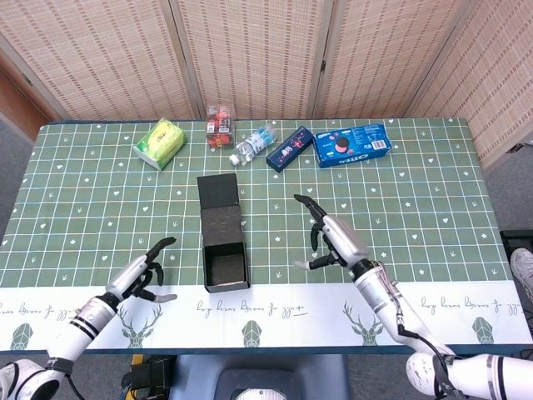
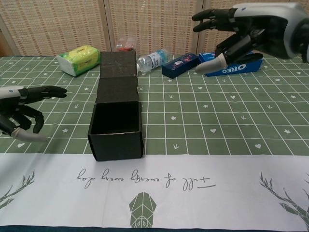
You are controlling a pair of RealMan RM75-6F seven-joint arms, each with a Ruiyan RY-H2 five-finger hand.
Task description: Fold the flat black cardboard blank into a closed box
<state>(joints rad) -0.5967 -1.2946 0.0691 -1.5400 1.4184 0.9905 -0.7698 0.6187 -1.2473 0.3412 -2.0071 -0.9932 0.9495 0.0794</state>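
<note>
We see the box point(image 1: 225, 244) standing on the table point(image 1: 416, 208), left of centre and near the front edge, just behind the white printed strip point(image 1: 275, 308). Its cavity faces up and is unclosed — the lid panel point(image 1: 219, 191) is tipped back, raised off the cloth, toward the rear edge, joined to the box by a second panel. In the chest view the box point(image 2: 117, 129) shows four upright walls with a dark interior, and the lid point(image 2: 117, 63) extends away behind it.

The left hand point(image 1: 140, 277) sits near the front-left corner, well apart from the box. Its fingers are spread and lightly curved, and they grasp nothing. The chest view shows the same hand point(image 2: 21, 110) low over the cloth, fingers apart.

The right hand point(image 1: 336, 242) is to the right of the box, clear of it. In the chest view it point(image 2: 236, 29) is raised high above the table, fingers fanned out and released — nothing is held.

Along the rear edge we note, from left to right, a green packet point(image 1: 160, 142), a red item point(image 1: 220, 125), a bottle point(image 1: 252, 145) lying on its side, a dark blue carton point(image 1: 289, 148) and a blue Oreo pack point(image 1: 353, 144).
</note>
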